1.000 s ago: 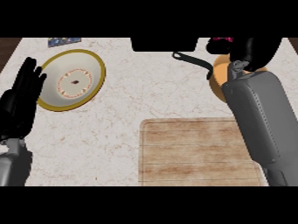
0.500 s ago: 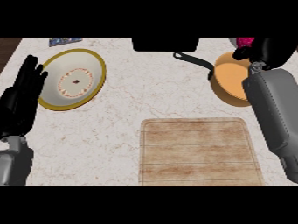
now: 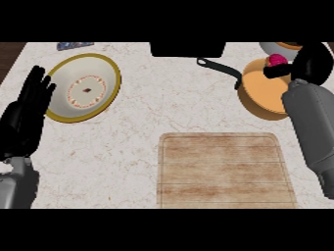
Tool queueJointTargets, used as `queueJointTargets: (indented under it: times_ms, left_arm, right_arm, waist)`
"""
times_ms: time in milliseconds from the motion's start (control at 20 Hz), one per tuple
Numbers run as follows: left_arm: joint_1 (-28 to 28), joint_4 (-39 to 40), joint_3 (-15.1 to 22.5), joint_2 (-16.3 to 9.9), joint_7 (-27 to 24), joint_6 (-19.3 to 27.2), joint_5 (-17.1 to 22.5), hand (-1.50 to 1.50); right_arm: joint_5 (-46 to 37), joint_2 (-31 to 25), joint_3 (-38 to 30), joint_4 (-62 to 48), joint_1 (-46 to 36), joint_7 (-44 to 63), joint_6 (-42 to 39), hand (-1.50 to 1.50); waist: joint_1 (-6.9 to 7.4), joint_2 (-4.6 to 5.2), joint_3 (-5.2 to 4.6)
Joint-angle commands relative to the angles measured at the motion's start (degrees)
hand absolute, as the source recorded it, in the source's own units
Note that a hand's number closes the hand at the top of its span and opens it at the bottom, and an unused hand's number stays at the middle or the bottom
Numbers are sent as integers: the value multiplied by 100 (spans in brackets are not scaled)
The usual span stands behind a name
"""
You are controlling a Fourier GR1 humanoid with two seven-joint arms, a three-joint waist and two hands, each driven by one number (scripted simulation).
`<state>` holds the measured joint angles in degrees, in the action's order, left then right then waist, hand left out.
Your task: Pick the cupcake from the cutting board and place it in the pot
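My right hand (image 3: 310,63) curls round the pink-topped cupcake (image 3: 277,60) above the orange pot (image 3: 265,90); soft, light, held by its sides. Left hand (image 3: 26,115) rests open.

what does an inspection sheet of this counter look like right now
surface: pale marbled counter top, dark wood past its side edges
job's things: wooden cutting board bare; pink-topped cupcake held over the orange pot with black handle
clutter: yellow-rimmed round plate at left; small blue item at far edge; black box-like object at far edge; grey bowl, partly hidden
hands: right hand curled at the cupcake; left hand open, resting at left edge, fingers up
cables: nothing seen
surroundings: nothing seen
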<state>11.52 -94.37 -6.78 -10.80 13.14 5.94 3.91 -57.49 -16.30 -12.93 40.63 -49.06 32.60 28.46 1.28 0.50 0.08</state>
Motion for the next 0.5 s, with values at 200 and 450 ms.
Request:
queueJointTargets:
  times_ms: [200,450]
  left_arm:
    - [255,-55,-94,-102,219,-17,73,0]
    - [-28,124,-118,-73,-16,-142,106,0]
  right_arm:
    - [1721,251,-971,6,-137,-1965,472,-150]
    - [2657,296,-1509,193,43,-3035,675,-150]
  waist:
    - [8,9,11]
    - [-34,-11,1]
